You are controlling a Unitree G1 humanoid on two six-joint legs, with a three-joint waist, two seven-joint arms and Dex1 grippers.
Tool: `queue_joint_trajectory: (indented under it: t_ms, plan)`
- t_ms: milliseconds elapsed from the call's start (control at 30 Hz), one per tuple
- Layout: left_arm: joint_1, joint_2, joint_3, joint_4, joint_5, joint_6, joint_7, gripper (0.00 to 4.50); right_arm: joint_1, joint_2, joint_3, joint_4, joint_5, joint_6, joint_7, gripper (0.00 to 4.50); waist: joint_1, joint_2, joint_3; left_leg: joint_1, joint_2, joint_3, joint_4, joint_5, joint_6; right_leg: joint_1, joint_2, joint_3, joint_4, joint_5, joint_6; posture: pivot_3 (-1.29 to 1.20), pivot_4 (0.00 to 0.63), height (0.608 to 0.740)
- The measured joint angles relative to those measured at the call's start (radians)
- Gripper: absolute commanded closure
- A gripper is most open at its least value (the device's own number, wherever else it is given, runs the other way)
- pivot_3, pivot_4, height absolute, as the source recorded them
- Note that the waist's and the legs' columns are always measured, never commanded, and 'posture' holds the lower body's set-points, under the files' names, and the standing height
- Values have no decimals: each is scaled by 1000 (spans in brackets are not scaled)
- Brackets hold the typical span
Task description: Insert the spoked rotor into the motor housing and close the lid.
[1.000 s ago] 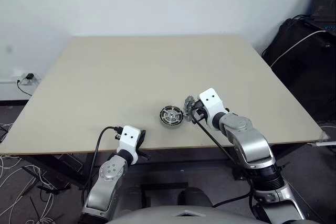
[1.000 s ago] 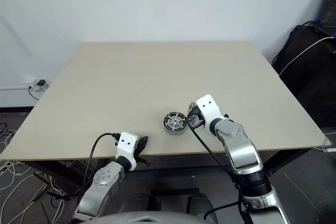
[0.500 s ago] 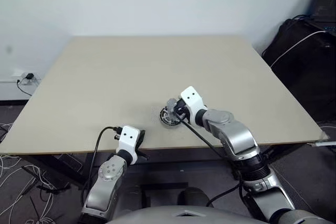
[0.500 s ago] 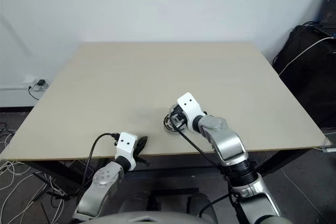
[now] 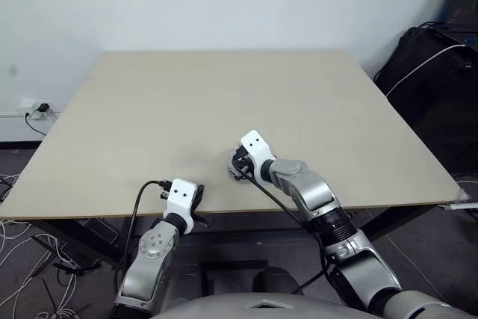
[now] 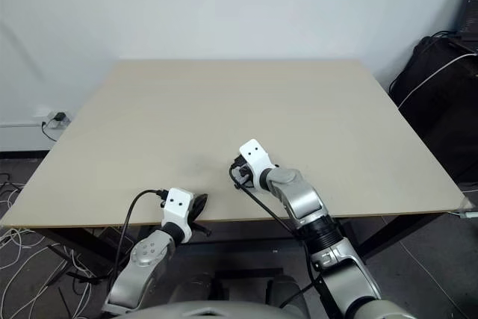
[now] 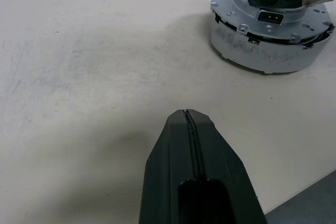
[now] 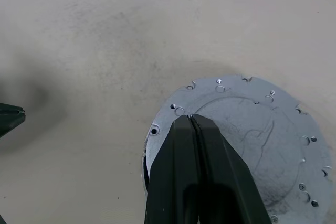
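A: Where is the lid [image 8: 247, 129] found?

B: Flat on the motor housing [image 7: 262, 51], on the surface [image 5: 187, 102].

A: And the hands?

B: The right hand [image 8: 190, 118] is pressed together over the lid; the left hand [image 7: 186, 114] is likewise closed, empty.

Under the black right gripper [image 8: 190, 116] lies the scuffed silver-grey lid [image 8: 262, 129], ringed with small dark holes, on a beige table [image 8: 79, 51].

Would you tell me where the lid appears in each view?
Right wrist: lid beneath the shut right gripper.
Left wrist: ahead of the shut left gripper, right gripper over it.
Head views: near the table's front edge, mostly behind the right gripper.
Landmark: right gripper's black tip.
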Motion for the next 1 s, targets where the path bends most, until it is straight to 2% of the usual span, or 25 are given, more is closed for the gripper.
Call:
queue_joint_trajectory:
  t_ms: [133, 233, 267, 333, 733, 1000]
  plan:
    - [0, 0, 0, 0, 0, 0, 1, 4500, 25, -4, -1, -19, 12, -13, 26, 4470, 1, 0, 0, 0, 0, 0, 0, 0, 0, 0, 0, 0, 0, 0, 0, 0, 0, 740]
    - [0, -1, 0, -1, 0, 1, 1, 4500, 64, -14, -6, -58, 27, -96, 55, 4470, 1, 0, 0, -1, 0, 0, 0, 0, 0, -1, 0, 0, 0, 0, 0, 0, 0, 740]
    - [0, -1, -1, -1, 0, 1, 1, 4500, 64, -24, -10, -71, 27, -134, 64, 4300, 0, 0, 0, -1, 0, 0, 0, 0, 0, -1, 0, 0, 0, 0, 0, 0, 0, 740]
    - [0, -1, -1, -1, 0, 1, 1, 4500, 63, -39, -23, -83, 24, -189, 69, 3890, 0, 0, 0, 0, 0, 0, 0, 0, 0, 0, 0, 0, 0, 0, 0, 0, 0, 740]
    - [-4, -1, -1, -1, 0, 1, -2, 4500, 13, -51, -36, 74, 17, -268, 84, 14, 1, 0, 0, 0, 0, 0, 0, 0, 0, 0, 0, 0, 0, 0, 0, 0, 0, 740]
    - [-2, 1, 2, -1, 0, 1, -1, 4500, -5, -43, -54, 145, 16, -292, 91, 14, 1, 0, 0, 0, 0, 0, 0, 0, 0, 0, 0, 0, 0, 0, 0, 0, 0, 740]
